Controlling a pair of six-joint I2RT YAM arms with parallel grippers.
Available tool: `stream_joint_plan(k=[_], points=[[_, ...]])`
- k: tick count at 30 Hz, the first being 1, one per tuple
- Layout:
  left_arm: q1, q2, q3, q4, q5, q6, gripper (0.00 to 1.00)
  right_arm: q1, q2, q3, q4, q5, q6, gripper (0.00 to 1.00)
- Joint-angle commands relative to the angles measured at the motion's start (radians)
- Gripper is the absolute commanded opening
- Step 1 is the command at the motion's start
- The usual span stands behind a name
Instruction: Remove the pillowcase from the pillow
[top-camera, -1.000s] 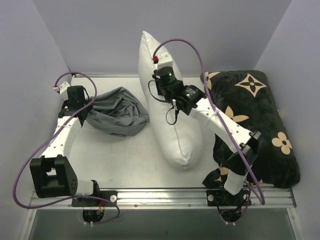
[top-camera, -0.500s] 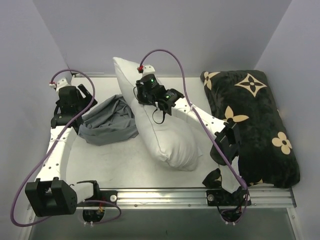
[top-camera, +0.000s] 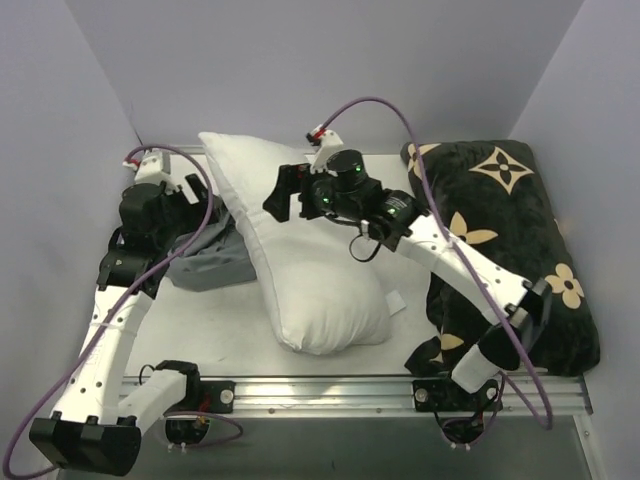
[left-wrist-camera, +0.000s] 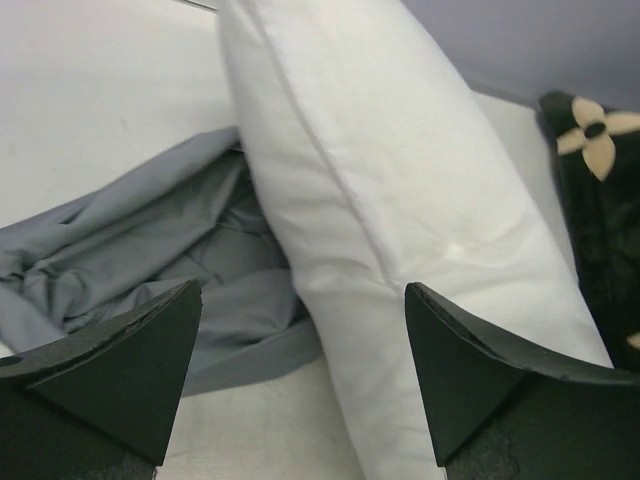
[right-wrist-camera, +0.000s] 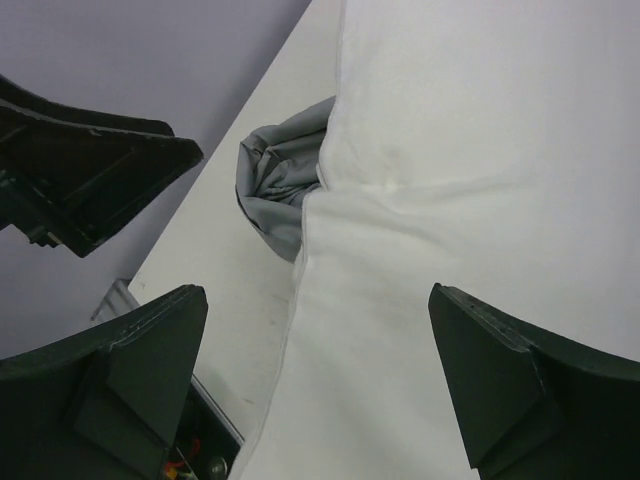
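**A:** Since a second ago, the pillow (top-camera: 300, 260) has tipped but still stands on edge, leaning, at mid-table. It is bare white.

**B:** Pillowcase location?

**A:** The pillowcase (top-camera: 205, 262) is bunched at the far left, off the pillow. One fold appears caught under the pillow's left edge.

**B:** Gripper status?

**A:** Left gripper (left-wrist-camera: 302, 287): jaws spread, empty, above that fold. Right gripper (right-wrist-camera: 315, 292): jaws spread, empty, over the pillow.

**B:** Step in hand?

**A:** Removal looks done; separation remains. Next, I judge, the left gripper closes on the fabric and draws it leftward, clear of the pillow.
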Motion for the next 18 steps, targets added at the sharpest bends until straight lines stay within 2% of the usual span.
stream_joint_plan(k=[1, 4, 10, 15, 18], points=[[-0.116, -0.021, 0.047, -0.027, 0.008, 0.064, 0.91, -0.019, -0.192, -0.117, -0.002, 0.077, -0.018, 1.0], [-0.211, -0.05, 0.035, -0.033, -0.006, 0.077, 0.91, -0.023, -0.329, -0.254, -0.031, 0.23, -0.061, 1.0], [-0.222, -0.163, -0.037, -0.039, -0.023, 0.095, 0.91, -0.028, -0.579, -0.534, -0.094, 0.491, -0.084, 1.0], [-0.222, -0.214, -0.088, -0.053, -0.004, 0.118, 0.91, -0.039, -0.737, -0.653, -0.108, 0.539, -0.063, 1.0], [-0.223, -0.234, -0.104, -0.054, 0.005, 0.116, 0.91, -0.039, -0.76, -0.673, -0.118, 0.547, -0.064, 1.0]])
